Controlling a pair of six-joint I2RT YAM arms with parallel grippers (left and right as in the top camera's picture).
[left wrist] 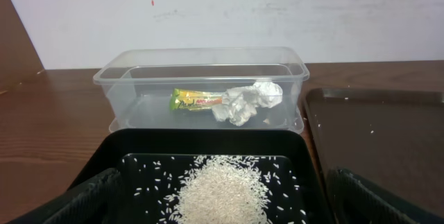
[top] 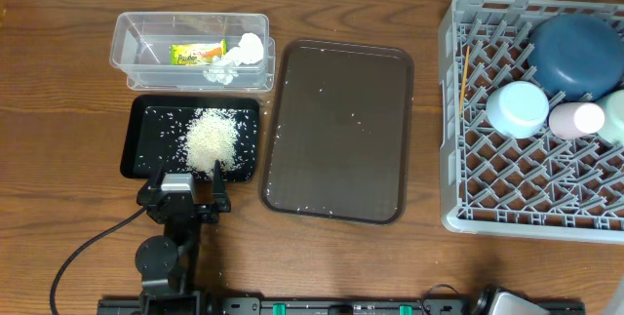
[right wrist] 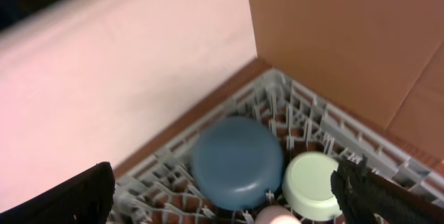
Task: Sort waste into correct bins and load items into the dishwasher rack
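The left gripper (top: 187,177) is sitting wide open at the near edge of the black tray (top: 144,144). The rice (top: 212,137) is lying inside that tray. The gripper should be staying where it is, without bumping the tray.

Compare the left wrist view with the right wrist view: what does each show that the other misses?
Left wrist only: the clear tub holding the snack wrapper and crumpled tissue, the black tray with the rice heap, and an edge of the brown tray.
Right wrist only: the dishwasher rack with the dark blue plate and a pale bowl.
Shared: no object. The left gripper and right gripper each appear only in their own view, open and empty.
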